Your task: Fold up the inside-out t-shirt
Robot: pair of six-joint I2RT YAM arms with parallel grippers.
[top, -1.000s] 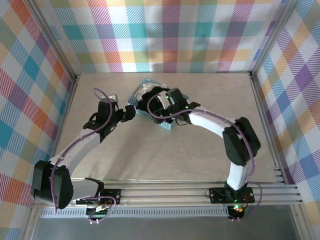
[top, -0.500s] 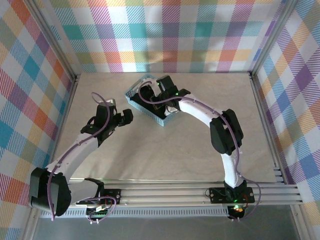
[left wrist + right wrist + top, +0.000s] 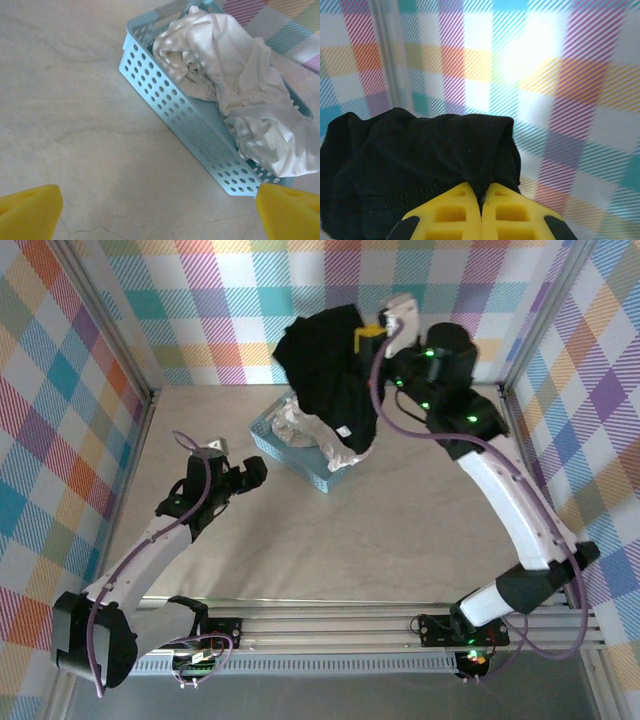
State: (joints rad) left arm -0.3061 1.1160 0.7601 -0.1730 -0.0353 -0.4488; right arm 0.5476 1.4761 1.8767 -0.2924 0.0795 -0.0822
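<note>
Top external view: right gripper (image 3: 372, 332) is raised high at approx 12 o'clock of the frame, in front of the plaid back wall (image 3: 200, 300), clenched on a bunch of the t-shirt (image 3: 325, 375). The black t-shirt hangs from it in a loose clump, trailing down toward 7 o'clock. Its lowest folds are over the far part of the light-blue basket (image 3: 290, 462); can't tell if they touch it. A small white tag (image 3: 342, 431) shows on the fabric. A white cloth (image 3: 345, 455) lies bunched in the basket, peeking out at the shirt's lower edge. The basket sits diagonally on the table (image 3: 400, 540), just past centre.

Vs. 1 s ago: the right arm was bent low over the basket, & half a sec ago the gripper was still down at it. Now the arm is stretched up & back, w/ the shirt lifted along. Basket is in approx the same spot.

The left gripper (image 3: 252, 472) is at 9 o'clock of the basket, near but apart, jaws spread wide, holding nothing; it has barely moved.

Left wrist view: yellow fingertips (image 3: 30, 212) at the bottom corners w/ bare table between them; the basket is at 1 o'clock, white cloth heaped inside.

Right wrist view: two yellow fingers (image 3: 455, 210) are pressed together w/ black fabric pinched between them, plaid wall behind.
</note>
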